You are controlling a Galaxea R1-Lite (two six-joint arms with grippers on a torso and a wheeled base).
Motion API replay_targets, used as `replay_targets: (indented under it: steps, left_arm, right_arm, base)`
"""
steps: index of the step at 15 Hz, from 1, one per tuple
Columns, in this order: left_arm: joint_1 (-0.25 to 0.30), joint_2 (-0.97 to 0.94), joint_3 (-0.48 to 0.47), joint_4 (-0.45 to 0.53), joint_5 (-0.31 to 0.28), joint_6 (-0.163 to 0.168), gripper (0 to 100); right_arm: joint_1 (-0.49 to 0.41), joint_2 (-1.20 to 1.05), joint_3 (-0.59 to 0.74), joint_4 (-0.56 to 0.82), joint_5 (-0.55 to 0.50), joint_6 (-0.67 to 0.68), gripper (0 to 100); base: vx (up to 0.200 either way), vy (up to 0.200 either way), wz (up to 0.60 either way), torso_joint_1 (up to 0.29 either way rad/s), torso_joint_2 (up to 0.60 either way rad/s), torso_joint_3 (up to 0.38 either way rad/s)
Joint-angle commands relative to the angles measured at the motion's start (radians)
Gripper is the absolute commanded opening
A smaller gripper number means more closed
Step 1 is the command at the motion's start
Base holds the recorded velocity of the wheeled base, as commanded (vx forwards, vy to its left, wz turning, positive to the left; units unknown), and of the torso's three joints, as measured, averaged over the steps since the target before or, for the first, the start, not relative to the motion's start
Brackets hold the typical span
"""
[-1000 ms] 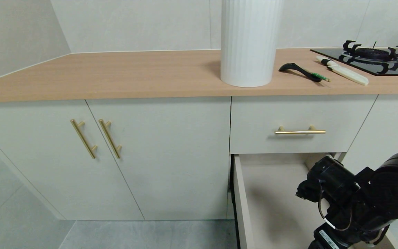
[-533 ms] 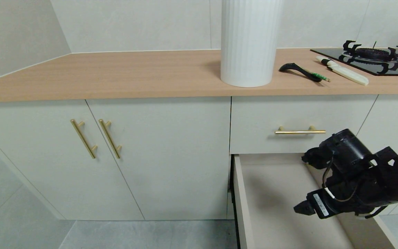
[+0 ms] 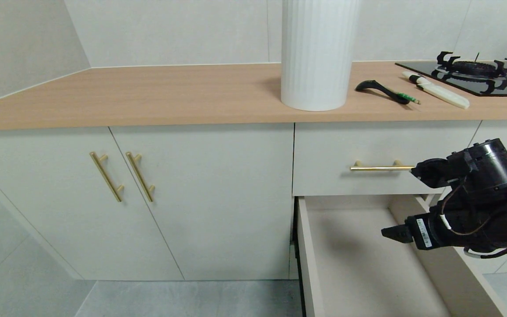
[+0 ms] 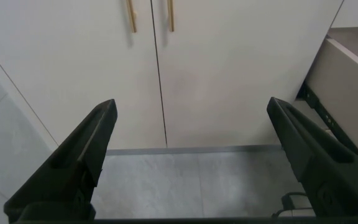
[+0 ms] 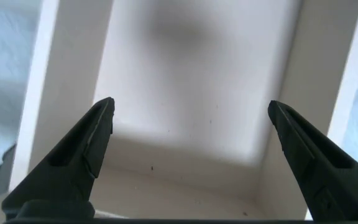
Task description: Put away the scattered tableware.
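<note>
My right pincer (image 3: 396, 232) hangs spread over the open drawer (image 3: 354, 268). My left pincer (image 4: 191, 109) is spread too, left of that drawer. The black spoon (image 3: 383, 91) and white utensil (image 3: 438, 90) lie on the bench (image 3: 148, 94) above the drawer.

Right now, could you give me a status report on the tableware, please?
Both open, empty: right gripper above open drawer, left gripper facing cabinet doors. Black utensil and white utensil lie on countertop. Ribbed container close beside.

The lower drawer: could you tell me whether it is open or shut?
Open: the lower drawer is pulled out, its inside floor visible.
</note>
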Motion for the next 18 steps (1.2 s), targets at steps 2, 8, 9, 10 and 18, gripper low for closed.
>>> replay_targets:
  steps: [2, 8, 9, 10, 18]
  left_arm:
    - [0.000, 0.000, 0.000, -0.001, 0.000, 0.000, 100]
    - [0.000, 0.000, 0.000, 0.000, 0.000, 0.000, 100]
    - [0.000, 0.000, 0.000, 0.000, 0.000, 0.000, 100]
    - [0.000, 0.000, 0.000, 0.000, 0.000, 0.000, 100]
    - [0.000, 0.000, 0.000, 0.000, 0.000, 0.000, 100]
  right_arm:
    - [0.000, -0.018, 0.009, -0.002, -0.002, -0.002, 100]
    - [0.000, -0.030, 0.006, -0.002, -0.002, -0.002, 100]
    - [0.000, -0.033, 0.003, -0.003, -0.002, -0.002, 100]
    - [0.000, -0.033, -0.005, -0.003, -0.002, -0.002, 100]
    - [-0.022, 0.079, -0.224, -0.003, 0.000, -0.008, 100]
  base:
    - [0.000, 0.000, 0.00, 0.037, -0.16, -0.107]
    - [0.000, 0.000, 0.00, 0.124, -0.39, -0.278]
    - [0.000, 0.000, 0.00, 0.163, -0.49, -0.286]
    - [0.000, 0.000, 0.00, 0.173, -0.48, -0.290]
    - [0.000, 0.000, 0.00, 0.196, -0.47, -0.279]
